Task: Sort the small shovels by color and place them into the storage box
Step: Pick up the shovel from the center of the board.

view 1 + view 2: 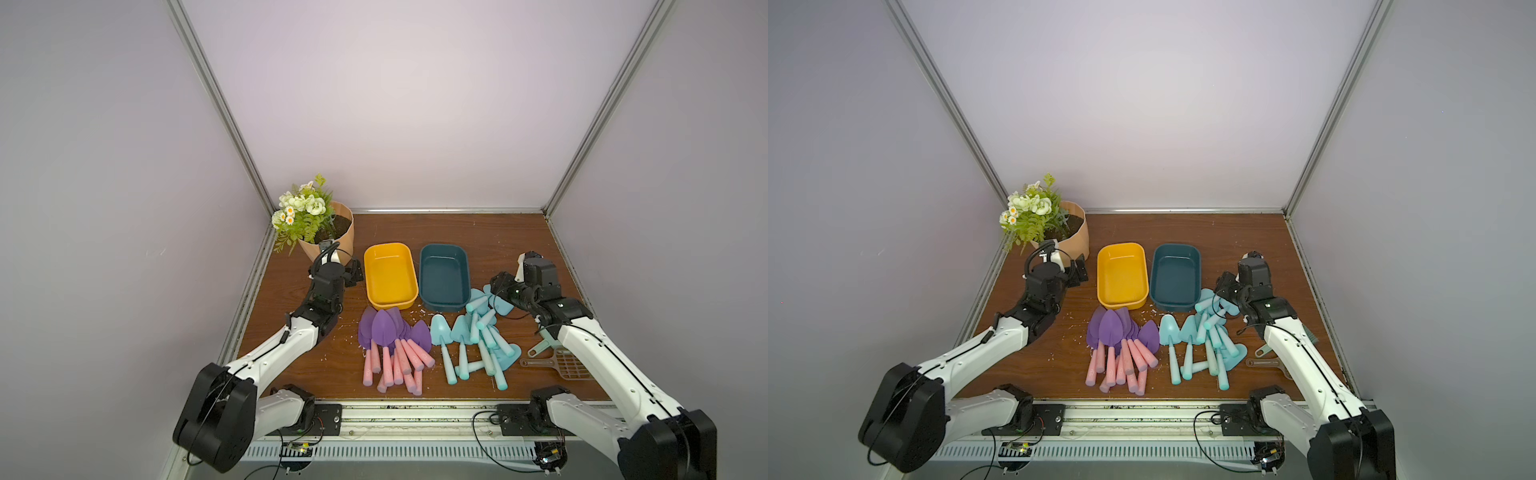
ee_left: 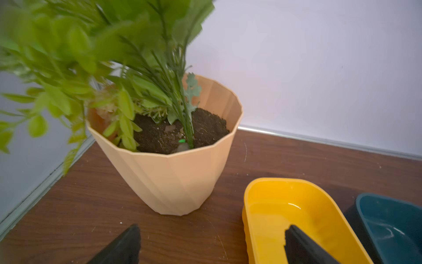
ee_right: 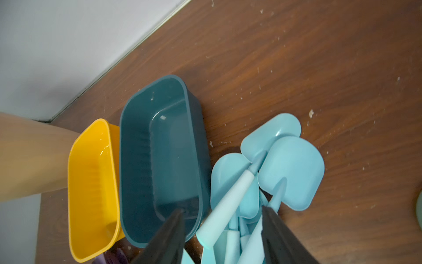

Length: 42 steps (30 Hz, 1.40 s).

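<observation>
Your right end effector is hanging just beside the dark teal box, fingers half spread well above a turquoise handle, not visibly pinching it. The turquoise shovels are lying heaped on the worktop in front of that box, with the purple shovels lying front-left of it. Your left end effector is gaping wide to the left of the yellow box beside it.

By my right gripper the shovels are turquoise, the nearer box dark teal, the farther box yellow, the table wood-grained brown.
</observation>
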Each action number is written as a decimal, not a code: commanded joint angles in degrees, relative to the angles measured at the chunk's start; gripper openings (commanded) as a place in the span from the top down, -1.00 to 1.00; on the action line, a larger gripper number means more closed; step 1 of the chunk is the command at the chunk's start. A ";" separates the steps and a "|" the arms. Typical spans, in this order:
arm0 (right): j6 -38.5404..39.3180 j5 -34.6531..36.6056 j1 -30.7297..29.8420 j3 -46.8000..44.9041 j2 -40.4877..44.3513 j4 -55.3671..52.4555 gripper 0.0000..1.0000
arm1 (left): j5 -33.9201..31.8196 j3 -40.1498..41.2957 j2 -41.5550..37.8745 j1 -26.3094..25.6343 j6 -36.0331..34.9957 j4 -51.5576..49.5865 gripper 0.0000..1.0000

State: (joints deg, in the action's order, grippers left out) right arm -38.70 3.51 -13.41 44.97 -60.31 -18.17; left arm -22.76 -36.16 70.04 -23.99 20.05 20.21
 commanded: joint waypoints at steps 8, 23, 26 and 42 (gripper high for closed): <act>-21.19 -12.86 -0.04 -0.61 -3.92 1.98 -0.02 | -2.57 -7.67 6.19 -9.11 -1.57 -3.97 -0.99; -18.47 -3.56 0.04 7.12 -8.73 -13.07 -0.04 | -2.37 -10.17 8.01 -9.32 0.03 -9.92 -0.99; -15.63 -5.91 -0.01 7.80 -10.87 -14.30 -0.05 | -3.16 -10.03 7.75 -9.35 -0.38 -9.55 -0.99; -16.20 -8.33 -0.04 1.26 -10.52 -15.34 -0.03 | -3.27 -11.77 8.45 -9.28 0.39 -12.86 -0.99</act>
State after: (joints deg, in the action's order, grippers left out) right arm -54.35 -3.75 -13.39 46.94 -72.31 -32.34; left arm -24.77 -46.57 78.81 -32.77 19.75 8.71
